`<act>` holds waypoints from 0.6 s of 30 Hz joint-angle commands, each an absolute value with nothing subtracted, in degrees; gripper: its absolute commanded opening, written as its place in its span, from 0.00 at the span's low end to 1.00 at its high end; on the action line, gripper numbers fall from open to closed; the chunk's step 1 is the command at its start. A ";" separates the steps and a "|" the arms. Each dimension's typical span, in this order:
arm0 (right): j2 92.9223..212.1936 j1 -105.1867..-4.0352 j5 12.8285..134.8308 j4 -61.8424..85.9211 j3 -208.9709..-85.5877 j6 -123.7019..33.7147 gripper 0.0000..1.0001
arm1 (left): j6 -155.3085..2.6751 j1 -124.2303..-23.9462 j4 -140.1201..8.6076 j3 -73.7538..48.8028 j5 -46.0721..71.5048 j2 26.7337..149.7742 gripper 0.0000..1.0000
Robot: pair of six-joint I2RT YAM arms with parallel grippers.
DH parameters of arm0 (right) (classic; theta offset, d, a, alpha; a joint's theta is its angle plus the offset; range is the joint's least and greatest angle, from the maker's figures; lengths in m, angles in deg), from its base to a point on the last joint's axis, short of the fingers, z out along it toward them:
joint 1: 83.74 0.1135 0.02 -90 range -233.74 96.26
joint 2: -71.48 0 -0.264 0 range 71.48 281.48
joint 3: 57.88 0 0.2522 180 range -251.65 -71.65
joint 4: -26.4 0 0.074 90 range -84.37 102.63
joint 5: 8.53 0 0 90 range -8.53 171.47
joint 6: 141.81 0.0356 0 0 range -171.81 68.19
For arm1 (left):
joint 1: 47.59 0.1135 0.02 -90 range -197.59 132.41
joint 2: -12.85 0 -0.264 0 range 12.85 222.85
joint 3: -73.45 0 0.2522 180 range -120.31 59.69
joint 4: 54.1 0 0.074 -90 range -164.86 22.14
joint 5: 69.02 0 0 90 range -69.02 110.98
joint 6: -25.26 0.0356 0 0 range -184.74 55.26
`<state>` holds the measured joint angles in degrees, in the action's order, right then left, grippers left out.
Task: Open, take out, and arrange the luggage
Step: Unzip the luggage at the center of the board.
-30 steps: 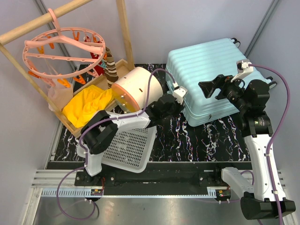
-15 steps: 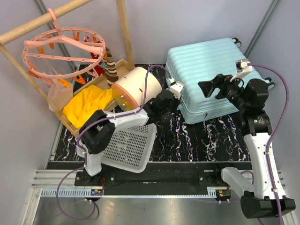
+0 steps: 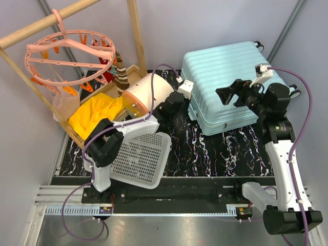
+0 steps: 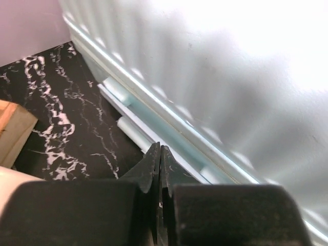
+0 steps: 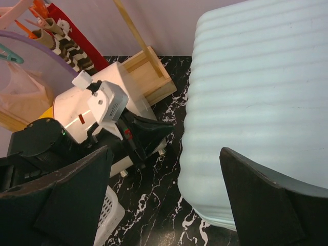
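Desk: black marbled top [image 3: 215, 148], grey walls behind it.
Luggage: the pale mint suitcase [image 3: 225, 82] lies flat and closed on the far right of the desk, ribbed shell facing up.
Left claw [image 4: 160, 154]: fingers pressed together, empty, well above the desk just beside the luggage's left side seam.
Right claw [image 3: 233, 92]: fingers spread wide, holding nothing, above the luggage's upper shell.
Basket: white, perforated [image 3: 138, 159], at the near left.
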<state>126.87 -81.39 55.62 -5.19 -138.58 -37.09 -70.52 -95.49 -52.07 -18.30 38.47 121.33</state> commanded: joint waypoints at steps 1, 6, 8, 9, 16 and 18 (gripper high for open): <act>126.94 -81.45 58.44 -6.17 -139.94 -39.06 0.95 | -68.78 -96.02 -41.51 -11.52 26.63 117.44 0.10; 125.45 -81.45 59.06 -9.07 -138.36 -39.77 0.95 | -71.15 -95.93 -32.10 -5.88 10.45 116.65 0.45; 124.39 -81.45 59.41 -9.60 -138.00 -39.77 0.95 | -71.68 -95.93 -30.69 -4.73 9.82 117.26 0.51; 124.04 -81.45 59.41 -10.12 -138.00 -39.85 0.95 | -71.68 -95.93 -31.03 -5.08 9.12 117.70 0.52; 122.63 -81.45 59.59 -11.27 -138.70 -40.12 0.95 | -70.54 -95.40 -32.26 -6.92 9.64 119.37 0.58; 123.07 -81.36 59.24 -11.27 -138.97 -40.03 0.96 | -69.93 -95.05 -34.28 -7.98 9.73 120.25 0.57</act>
